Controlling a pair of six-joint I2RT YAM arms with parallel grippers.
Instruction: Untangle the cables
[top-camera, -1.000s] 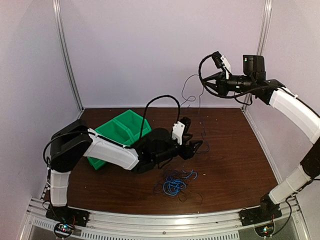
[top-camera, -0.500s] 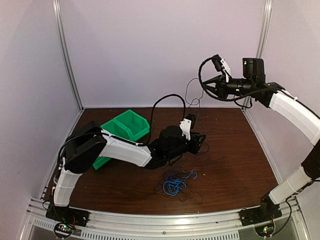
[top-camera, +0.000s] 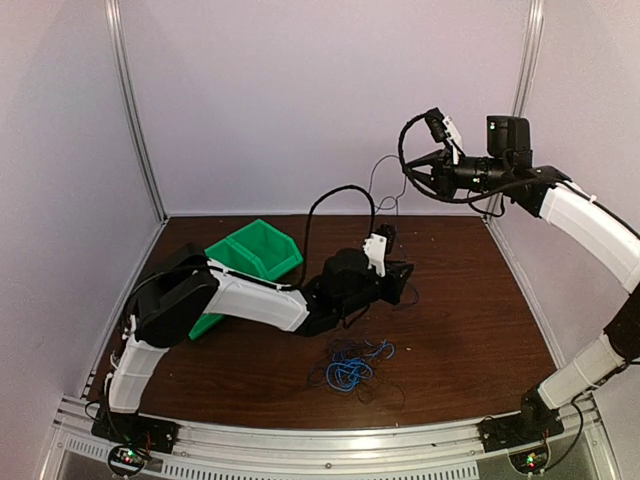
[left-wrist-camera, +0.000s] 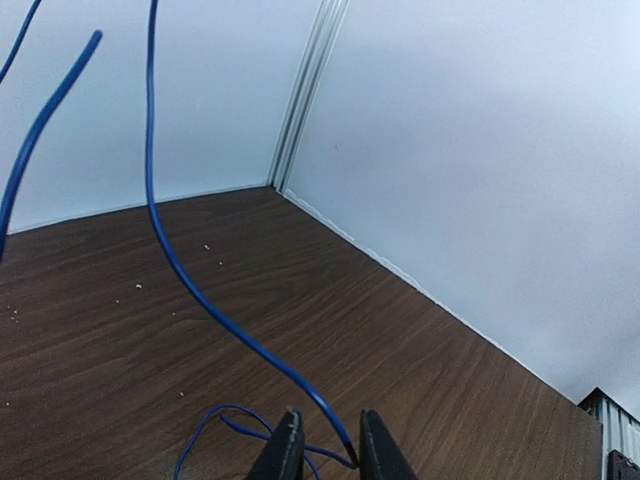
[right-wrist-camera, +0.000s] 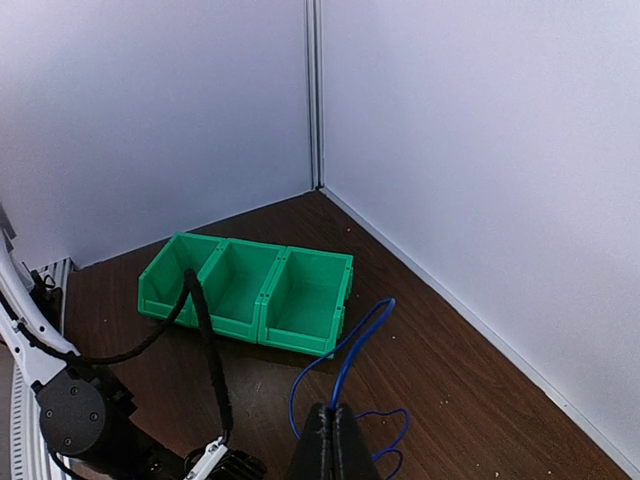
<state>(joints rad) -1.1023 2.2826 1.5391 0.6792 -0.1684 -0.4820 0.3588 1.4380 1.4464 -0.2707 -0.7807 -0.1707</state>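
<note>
At the far side of the desk (top-camera: 470, 310), well to the right of the green bins (top-camera: 262, 248) and high above their level, the right claw (right-wrist-camera: 330, 412) is pressed together on a blue cable (right-wrist-camera: 386, 303) that loops up from its tips. The left claw (left-wrist-camera: 330, 416), low over the desk just right of the bins, stands narrowly spread, with a blue strand (left-wrist-camera: 151, 120) running down between its fingers (left-wrist-camera: 285, 455). The remaining cables (top-camera: 350, 367), blue and black, lie heaped on the desk, right of the bins and nearer to us.
</note>
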